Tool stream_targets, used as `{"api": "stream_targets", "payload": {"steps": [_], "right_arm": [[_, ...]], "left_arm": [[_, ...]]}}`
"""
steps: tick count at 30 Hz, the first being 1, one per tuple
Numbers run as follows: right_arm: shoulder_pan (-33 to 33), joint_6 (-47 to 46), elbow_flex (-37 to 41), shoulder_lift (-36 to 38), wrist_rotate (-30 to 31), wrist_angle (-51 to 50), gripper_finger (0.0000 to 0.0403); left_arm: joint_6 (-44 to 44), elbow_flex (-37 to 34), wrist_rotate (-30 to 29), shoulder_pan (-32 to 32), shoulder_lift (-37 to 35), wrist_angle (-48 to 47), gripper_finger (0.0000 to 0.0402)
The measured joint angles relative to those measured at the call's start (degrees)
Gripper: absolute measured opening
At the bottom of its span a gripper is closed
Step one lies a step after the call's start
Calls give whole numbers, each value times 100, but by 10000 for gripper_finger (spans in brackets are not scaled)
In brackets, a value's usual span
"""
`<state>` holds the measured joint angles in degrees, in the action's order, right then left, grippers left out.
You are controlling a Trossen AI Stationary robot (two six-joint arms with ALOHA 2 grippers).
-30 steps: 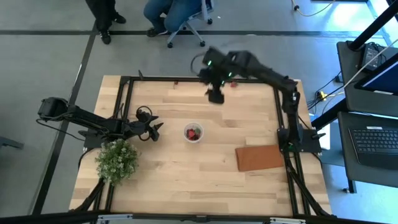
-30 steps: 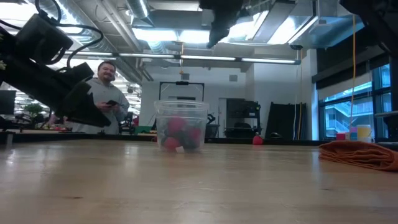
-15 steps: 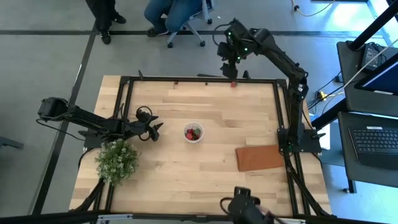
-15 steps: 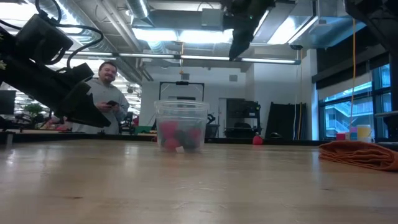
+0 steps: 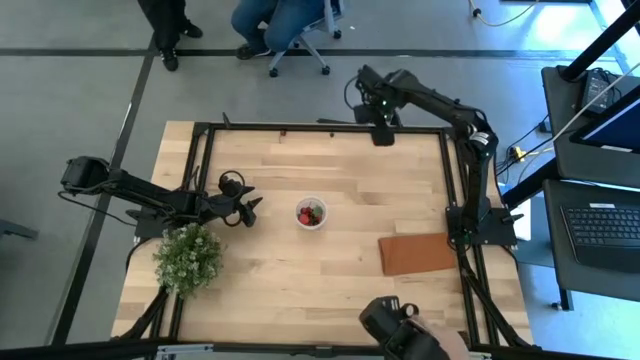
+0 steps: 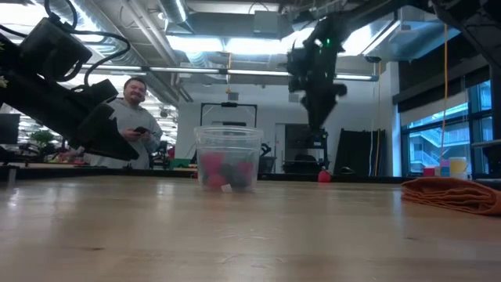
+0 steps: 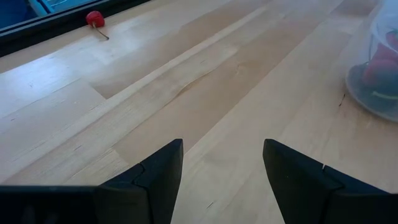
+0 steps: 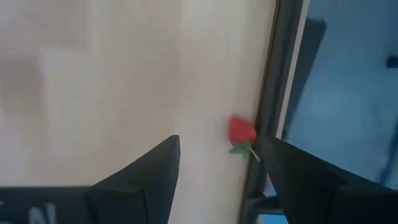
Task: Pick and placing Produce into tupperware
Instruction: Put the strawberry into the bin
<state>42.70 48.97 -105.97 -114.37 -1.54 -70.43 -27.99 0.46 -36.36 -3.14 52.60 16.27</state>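
One small red berry piece (image 8: 242, 132) at worktop (image 5: 300, 270) far edge; right end effector (image 8: 217, 165) open above, descent and closing next; left end effector (image 7: 222, 163) open, idle.

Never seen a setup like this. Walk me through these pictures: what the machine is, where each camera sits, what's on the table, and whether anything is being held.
It is a robot with two dark arms at a wooden table. One camera looks straight down, one sits at table-top height, and one rides on each wrist. In the middle stands a small clear cup holding red and dark berries. A leafy bush and a brown mat also lie there. The left gripper waits beside the cup, open and empty. The right gripper hangs open over the far edge, above a loose red berry. Nothing is held. A person stands behind the table.
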Motion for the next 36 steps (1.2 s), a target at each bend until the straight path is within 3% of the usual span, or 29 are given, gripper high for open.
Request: {"api": "stream_targets", "payload": {"steps": [3, 14, 23, 36], "right_arm": [[0, 267, 498, -7, 441, 417, 232], [38, 1848, 1194, -4, 751, 1633, 232], [286, 2098, 1644, 1, 765, 1914, 232], [352, 2364, 2407, 2, 796, 3114, 232]], "left_arm": [[2, 1, 0, 2, 0, 0, 215], [4, 1, 0, 2, 0, -2, 215], [5, -1, 0, 2, 0, -4, 215], [7, 0, 0, 0, 0, -37, 215]]}}
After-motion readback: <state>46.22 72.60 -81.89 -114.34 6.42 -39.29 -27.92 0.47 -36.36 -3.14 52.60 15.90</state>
